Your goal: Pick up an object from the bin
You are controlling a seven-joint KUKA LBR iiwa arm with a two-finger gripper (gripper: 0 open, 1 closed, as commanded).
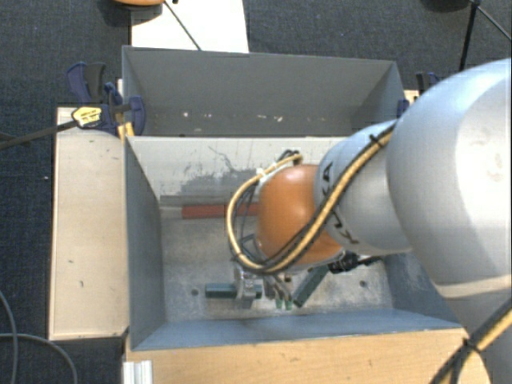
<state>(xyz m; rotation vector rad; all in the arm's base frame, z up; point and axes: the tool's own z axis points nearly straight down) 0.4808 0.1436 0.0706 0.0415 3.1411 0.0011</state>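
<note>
Along the back of the grey bin's (144, 238) floor lies a red-brown bar (210, 211). Nearer the front, a small dark green block (218, 291) lies flat, with its right end just beside the pincer (250, 292). The pincer is low over the floor, and I cannot tell whether it is spread or pressed together. Just right of it, a green stick (310, 285) lies slanted.
</note>
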